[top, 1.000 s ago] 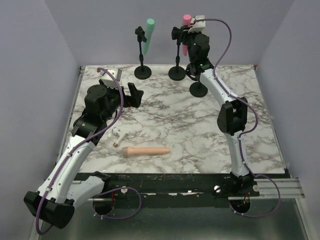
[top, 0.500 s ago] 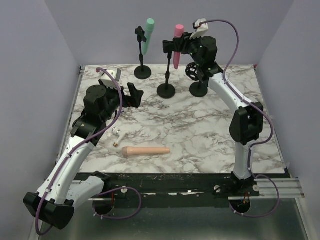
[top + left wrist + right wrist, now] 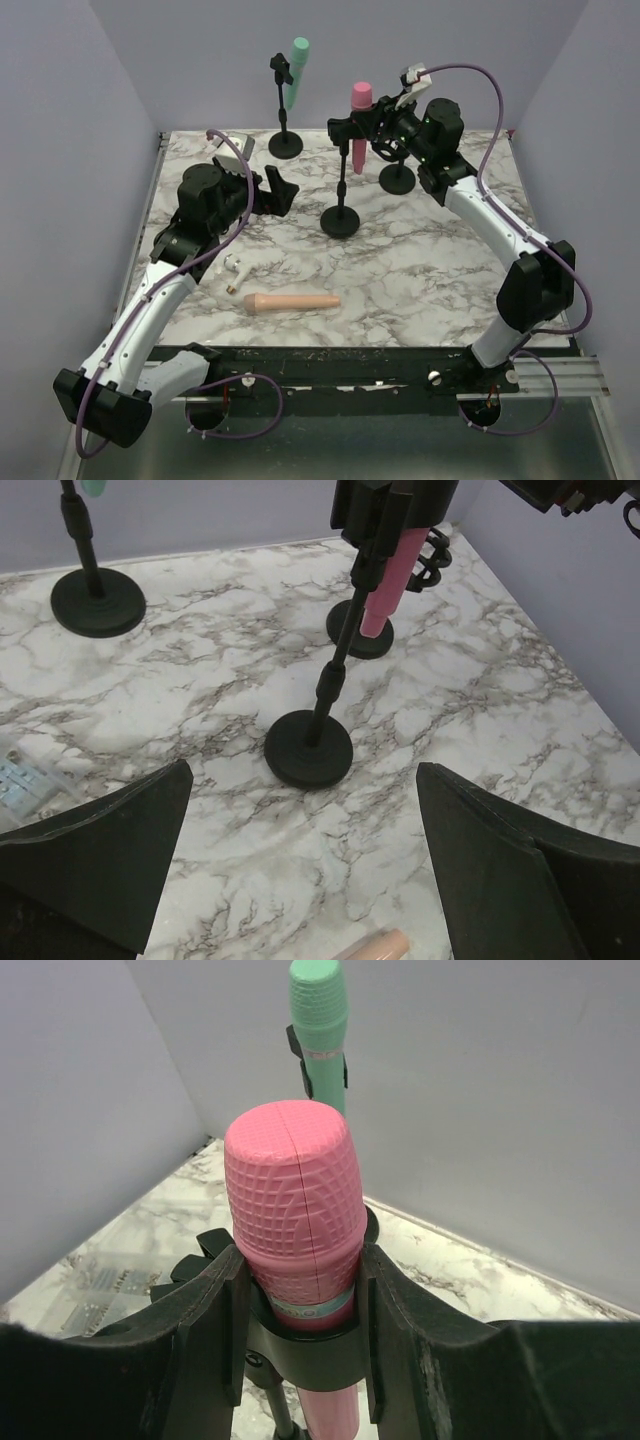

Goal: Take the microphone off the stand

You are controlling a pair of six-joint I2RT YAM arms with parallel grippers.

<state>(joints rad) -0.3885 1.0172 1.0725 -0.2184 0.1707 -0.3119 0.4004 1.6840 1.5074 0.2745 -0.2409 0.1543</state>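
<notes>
A pink microphone (image 3: 359, 108) stands upright in the clip of a black stand (image 3: 340, 221) near the table's middle back. My right gripper (image 3: 366, 128) is shut around the microphone at the clip. In the right wrist view both fingers (image 3: 205, 1330) press the sides of the pink microphone (image 3: 295, 1200). My left gripper (image 3: 276, 189) is open and empty, left of the stand. In the left wrist view the stand's base (image 3: 308, 748) lies ahead between its open fingers (image 3: 100, 850), with the pink microphone (image 3: 392, 570) above it.
A green microphone (image 3: 296, 68) sits in a second stand (image 3: 285, 145) at the back. An empty stand base (image 3: 398, 178) is behind the pink one. A peach microphone (image 3: 293, 302) lies flat near the front, with a small white object (image 3: 237, 266) to its left.
My right gripper has drawn the pink microphone and its stand from the back toward the table's middle. My left gripper has shifted slightly right, toward the stand.
</notes>
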